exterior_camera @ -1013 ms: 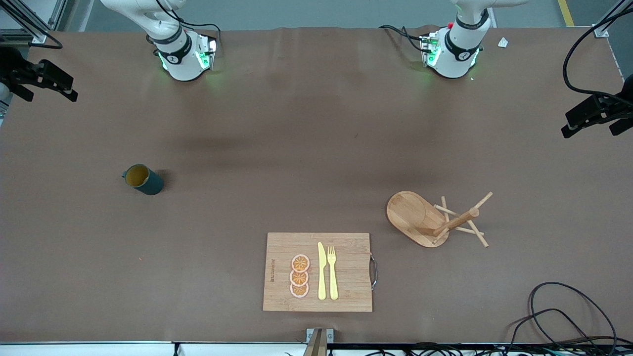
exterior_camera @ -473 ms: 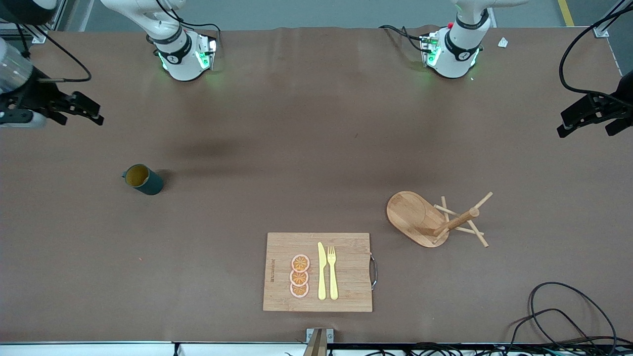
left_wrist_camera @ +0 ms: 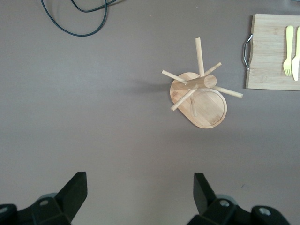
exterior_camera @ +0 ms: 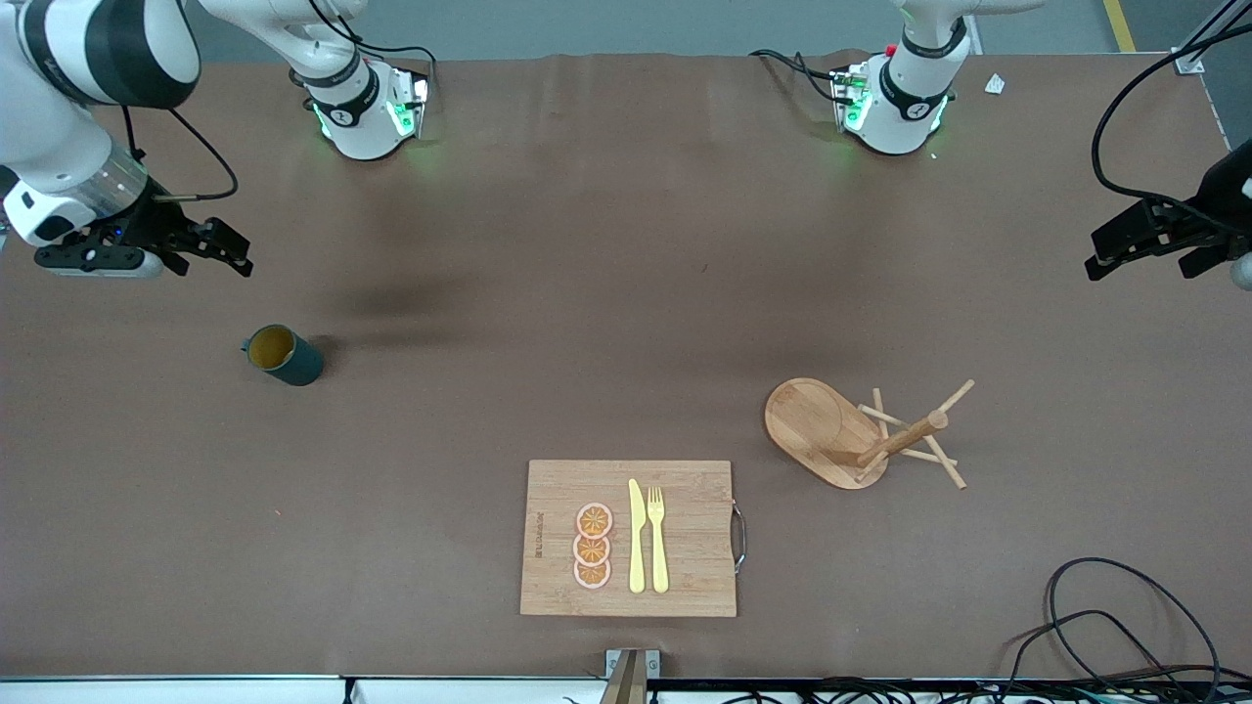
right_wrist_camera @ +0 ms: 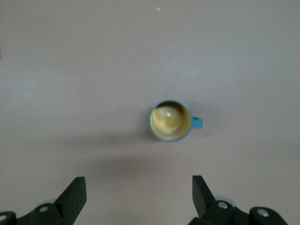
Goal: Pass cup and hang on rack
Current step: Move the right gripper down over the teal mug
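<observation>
Brown cloth covers the whole table (exterior_camera: 606,244). Nearest the front camera lies a wooden cutting board (exterior_camera: 558,489) with a yellow knife (exterior_camera: 636,536), a yellow fork (exterior_camera: 657,536) and three orange slices (exterior_camera: 593,546) on it. It has no part in this job.

A bit farther from the camera, toward the left arm's end, stands the rack (exterior_camera: 831,430) with its pegs sticking out, ready for a handle.

Farther again, toward the right arm's end, the cup (exterior_camera: 284,355) stands upright on the cloth, and nothing touches it. Each thing sits by a different arm, so I think the cup must be passed across.

Over the cloth near the cup, the right gripper (exterior_camera: 201,252) has its fingers spread wide and holds nothing. It looks ready to go down for the cup.

Over its own end of the table, the left gripper (exterior_camera: 1144,244) waits with fingers spread too, holding nothing.
</observation>
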You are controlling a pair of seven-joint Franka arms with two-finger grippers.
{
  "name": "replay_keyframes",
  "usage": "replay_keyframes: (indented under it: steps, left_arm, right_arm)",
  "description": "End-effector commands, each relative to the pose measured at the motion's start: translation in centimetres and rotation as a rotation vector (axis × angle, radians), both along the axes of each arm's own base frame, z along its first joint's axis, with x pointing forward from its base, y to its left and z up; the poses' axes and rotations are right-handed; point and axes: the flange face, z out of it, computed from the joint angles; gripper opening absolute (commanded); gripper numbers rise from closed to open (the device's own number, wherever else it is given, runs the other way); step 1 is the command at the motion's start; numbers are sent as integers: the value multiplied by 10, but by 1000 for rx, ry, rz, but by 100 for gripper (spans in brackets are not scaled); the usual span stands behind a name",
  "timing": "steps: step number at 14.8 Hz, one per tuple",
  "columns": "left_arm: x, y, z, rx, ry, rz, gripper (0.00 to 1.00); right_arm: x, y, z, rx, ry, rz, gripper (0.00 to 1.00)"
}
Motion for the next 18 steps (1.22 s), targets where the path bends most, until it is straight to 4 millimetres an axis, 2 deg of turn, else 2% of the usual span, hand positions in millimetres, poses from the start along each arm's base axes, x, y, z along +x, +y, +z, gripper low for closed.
replay_keyframes:
  steps: [1, 5, 8, 11, 14, 18]
  left_arm:
    - [3, -4, -5, 22, 2, -15, 100]
    - [4, -5, -6, 24, 5, -26, 100]
    - [4, -5, -6, 21, 4, -81, 100]
    - [4, -4, -6, 17, 4, -74, 100]
    - [4, -2, -5, 18, 3, -68, 100]
    - [3, -3, -3, 13, 0, -63, 100]
  right_arm:
    - [1, -3, -31, 11, -29, -26, 100]
    - [15, -5, -81, -5, -64, -37, 100]
    - [23, -7, -110, -11, -56, -50, 100]
    - [24, -5, -133, -14, -55, -74, 100]
    - [12, 0, -155, -18, -91, -85, 100]
    - [10, 6, -161, -17, -82, -76, 100]
